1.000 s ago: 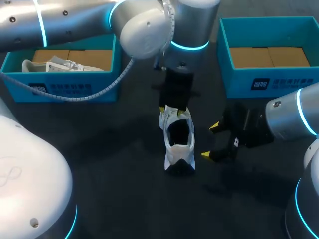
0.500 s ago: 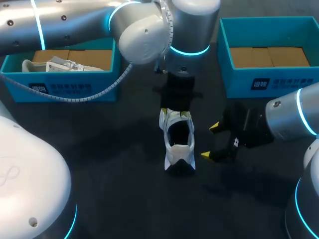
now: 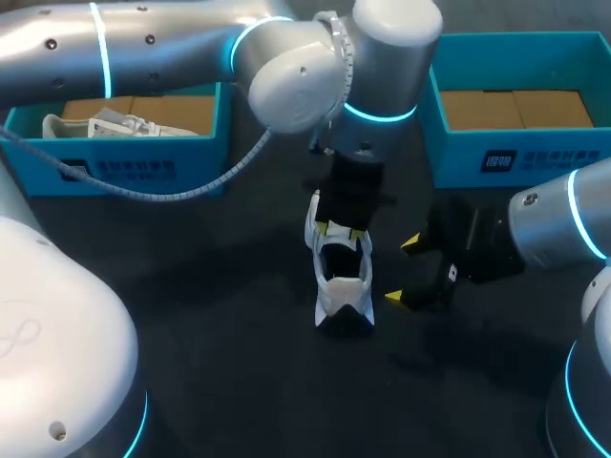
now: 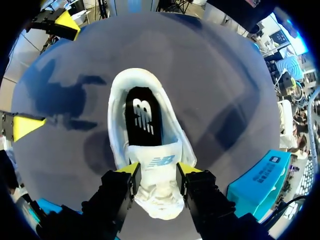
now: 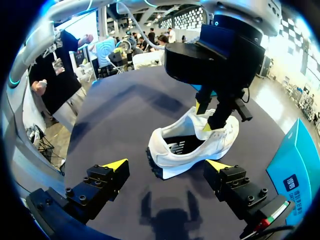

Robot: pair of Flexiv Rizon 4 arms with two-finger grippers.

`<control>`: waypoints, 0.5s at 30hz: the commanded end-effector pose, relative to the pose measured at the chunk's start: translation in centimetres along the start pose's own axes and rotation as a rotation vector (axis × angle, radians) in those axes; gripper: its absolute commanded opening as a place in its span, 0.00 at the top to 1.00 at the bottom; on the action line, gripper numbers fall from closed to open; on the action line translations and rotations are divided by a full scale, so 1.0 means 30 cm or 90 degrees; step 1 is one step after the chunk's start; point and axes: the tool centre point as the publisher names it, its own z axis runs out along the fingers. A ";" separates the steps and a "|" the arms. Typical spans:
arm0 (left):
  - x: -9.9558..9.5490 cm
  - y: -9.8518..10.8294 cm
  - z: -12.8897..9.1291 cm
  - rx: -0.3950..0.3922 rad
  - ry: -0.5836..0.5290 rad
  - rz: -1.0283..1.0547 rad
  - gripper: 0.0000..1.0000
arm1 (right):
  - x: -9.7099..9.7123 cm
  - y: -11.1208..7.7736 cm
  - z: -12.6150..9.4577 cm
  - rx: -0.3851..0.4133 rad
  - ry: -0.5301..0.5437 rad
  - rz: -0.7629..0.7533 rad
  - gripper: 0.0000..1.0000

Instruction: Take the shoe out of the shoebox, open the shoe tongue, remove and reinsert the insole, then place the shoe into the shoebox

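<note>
Dark table (image 3: 191, 315), white sneaker (image 3: 344, 286) standing mid-table. Left gripper (image 4: 156, 170) has its fingers clamped on the tongue (image 4: 158, 190), I'd guess to peel it open and get at the insole (image 4: 142, 117). Right gripper (image 3: 403, 271) hangs just right of it, fingers spread wide.

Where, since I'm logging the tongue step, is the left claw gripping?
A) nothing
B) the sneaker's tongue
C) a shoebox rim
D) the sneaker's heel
B: in the left wrist view the left claw has its yellow tips pressed against the white tongue from both sides.
</note>
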 end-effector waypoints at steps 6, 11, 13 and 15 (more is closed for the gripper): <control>0.017 -0.019 -0.038 -0.018 -0.019 -0.039 0.50 | 0.004 0.001 0.002 0.001 -0.002 0.000 0.00; 0.008 -0.036 0.007 -0.008 -0.011 -0.044 0.50 | 0.004 0.001 0.002 0.001 -0.002 0.000 0.00; 0.004 -0.040 0.021 -0.008 -0.009 -0.056 0.49 | 0.004 0.001 0.002 0.001 -0.002 0.000 0.00; 0.002 -0.047 0.030 -0.004 -0.007 -0.066 0.48 | 0.004 0.001 0.002 0.001 -0.002 0.000 0.00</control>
